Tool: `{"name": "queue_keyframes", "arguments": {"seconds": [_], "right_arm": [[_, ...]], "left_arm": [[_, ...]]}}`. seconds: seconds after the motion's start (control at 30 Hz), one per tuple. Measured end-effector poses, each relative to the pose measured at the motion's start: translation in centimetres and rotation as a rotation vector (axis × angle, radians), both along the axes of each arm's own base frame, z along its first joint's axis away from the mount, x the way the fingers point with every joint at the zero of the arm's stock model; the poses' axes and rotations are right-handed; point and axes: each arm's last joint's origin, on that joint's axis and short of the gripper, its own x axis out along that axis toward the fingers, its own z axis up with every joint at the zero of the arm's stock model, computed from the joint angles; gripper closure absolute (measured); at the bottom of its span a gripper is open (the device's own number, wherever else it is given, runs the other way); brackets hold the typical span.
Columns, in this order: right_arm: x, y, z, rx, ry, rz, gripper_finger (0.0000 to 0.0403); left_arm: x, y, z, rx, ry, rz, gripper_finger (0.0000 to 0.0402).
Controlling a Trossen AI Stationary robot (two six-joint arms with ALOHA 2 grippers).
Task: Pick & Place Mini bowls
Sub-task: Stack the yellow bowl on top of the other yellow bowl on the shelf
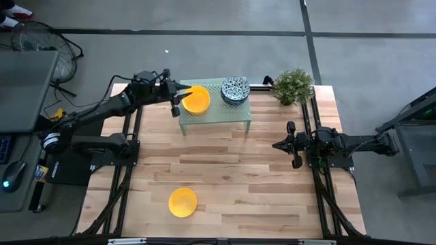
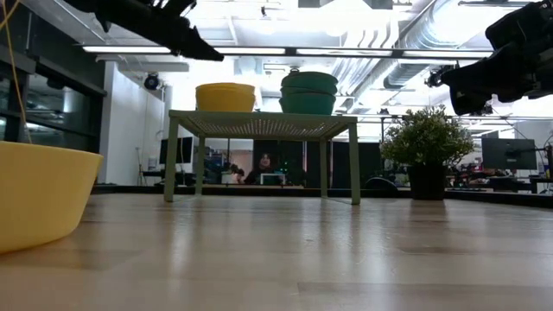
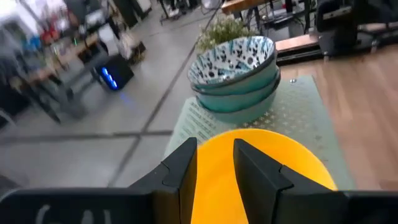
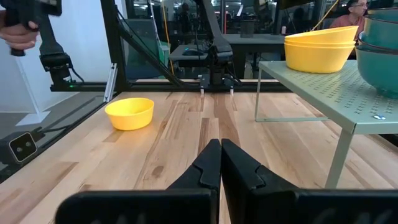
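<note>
Left end effector (image 1: pixel 177 99) sat over the rack (image 1: pixel 214 116) at the far side of the counter (image 1: pixel 231 184), right at the yellow bowl stack (image 1: pixel 197 100). Fingers (image 3: pixel 180 171) were a narrow gap apart, straddling the near rim of the top yellow bowl in the left wrist view; whether they actually pinched the rim, I couldn't tell. In the low view the arm's tip hung above and to the side of the stack, not down in it.

Yellow stack (image 2: pixel 225 96) stood on the rack top; the right wrist view showed at least two bowls nested. Just beside it on the same rack stood the patterned bowl stack (image 1: pixel 234 90), teal outside, blue and white speckle inside, three visible nested in the left wrist view (image 3: pixel 235 74). The two stacks were close but not touching.

One lone yellow bowl (image 1: pixel 182 202) sat upright on the counter at the near edge, well apart from the rack. It filled the low view's corner (image 2: pixel 39 194).

Right end effector (image 1: pixel 291 145) was parked above the counter on the right side, fingers (image 4: pixel 208 165) pressed fully together, holding nothing, pointed across toward the left arm's base.

Potted plant (image 1: pixel 293 86) stood at the far right corner, near the rack's end.

A person's hand (image 4: pixel 17 34) gripped a dark handle off the counter in the right wrist view.
</note>
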Motion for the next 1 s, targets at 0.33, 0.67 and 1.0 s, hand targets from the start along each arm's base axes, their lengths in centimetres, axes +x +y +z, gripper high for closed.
{"name": "queue_keyframes", "arguments": {"seconds": [0.33,0.67,1.0], "right_arm": [[0.0,0.0,0.0,0.000,0.000,0.000,0.0402],[0.0,0.0,0.0,0.000,0.000,0.000,0.0402],[0.0,0.0,0.0,0.000,0.000,0.001,0.0402]], "left_arm": [[0.4,-0.2,-0.8,-0.327,-0.053,-0.074,0.0300],[0.7,-4.6,-0.9,-0.449,0.022,-0.205,0.0300],[-0.3,-10.1,-2.1,-0.556,0.223,-0.149,0.0300]]}}
